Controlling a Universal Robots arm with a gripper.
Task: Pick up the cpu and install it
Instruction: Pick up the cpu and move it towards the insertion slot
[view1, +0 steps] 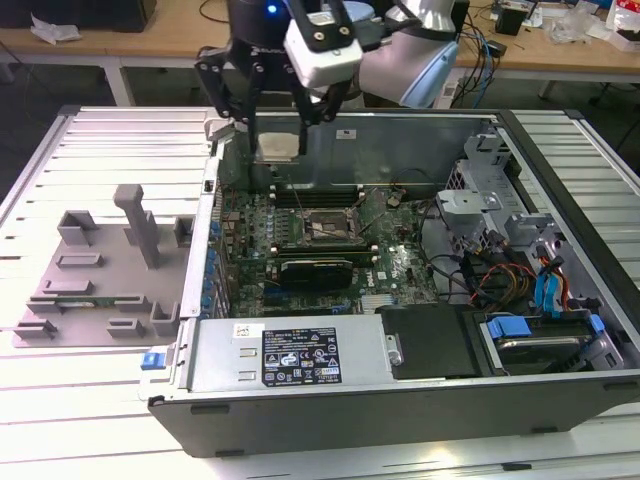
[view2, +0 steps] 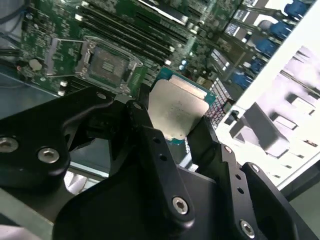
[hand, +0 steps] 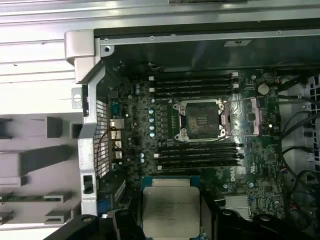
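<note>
The cpu (view1: 278, 146), a flat square chip with a silver-grey top, hangs in the air above the back left part of the open computer case (view1: 560, 150). My gripper (view1: 279, 125) is shut on it, one black finger on each side. Both wrist views show the cpu (view2: 176, 111) (hand: 170, 209) held between the fingers (view2: 150, 135) (hand: 122, 222), metal top facing the cameras. The dark socket frame (view1: 322, 228) (view2: 107, 62) (hand: 200, 120) lies open on the green motherboard (view1: 400, 265), below the chip and a little toward the exterior view's right. Nothing sits in the socket.
A grey moulded holder (view1: 100, 270) (hand: 40, 160) with upright blocks stands on the slatted table at the exterior view's left. Memory slots (hand: 195, 82) flank the socket. Cables, a drive cage (view1: 520, 340) and a black cover (view1: 435, 340) fill the case's right and front.
</note>
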